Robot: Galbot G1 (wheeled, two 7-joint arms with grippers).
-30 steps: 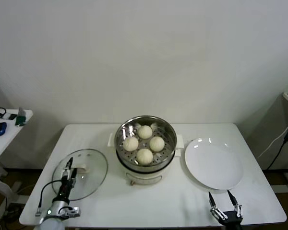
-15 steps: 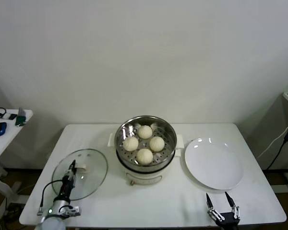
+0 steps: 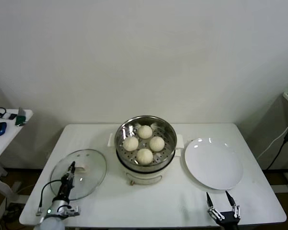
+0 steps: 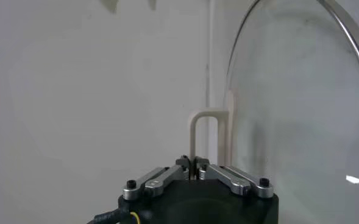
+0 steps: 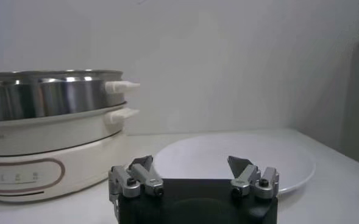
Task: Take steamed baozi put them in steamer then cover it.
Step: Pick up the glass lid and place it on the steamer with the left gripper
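White surface (image 3: pixel 101 201) carries everything. Left claw (image 3: pixel 70 169) is pinched on the cover (image 3: pixel 89 165) handle (image 4: pixel 208 131) at near left — the steamer (image 3: pixel 146 139), all four baozi (image 3: pixel 144 155) inside, lies to its right. Right claw (image 3: pixel 222 211) waits wide — near right.

no readable text or labels, faint markings on steamer (image 5: pixel 51 143) panel illegible
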